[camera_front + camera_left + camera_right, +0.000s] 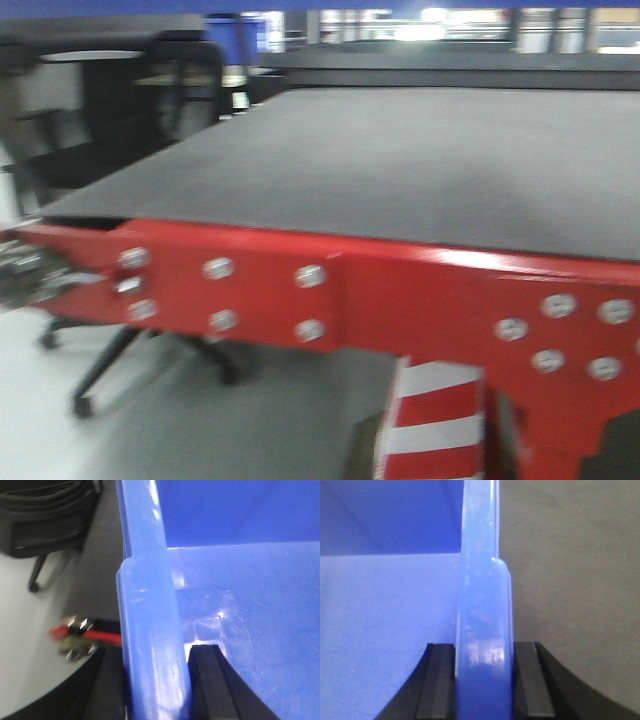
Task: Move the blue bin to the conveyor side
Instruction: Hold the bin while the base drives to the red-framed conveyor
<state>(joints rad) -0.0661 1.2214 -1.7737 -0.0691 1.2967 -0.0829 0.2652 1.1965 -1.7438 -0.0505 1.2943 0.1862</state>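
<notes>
Blue bin (pixel 240 590) mouth-up, rims between left fingers (pixel 220 685) and right fingers (pixel 437 680)

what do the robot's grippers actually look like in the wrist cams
Only the fingers show. The right gripper has two matte black fingers with flat squared tips and outer edges curving outward toward the base. The left gripper looks the same, though blurrier. No cables, markings or arm links are in view.
</notes>
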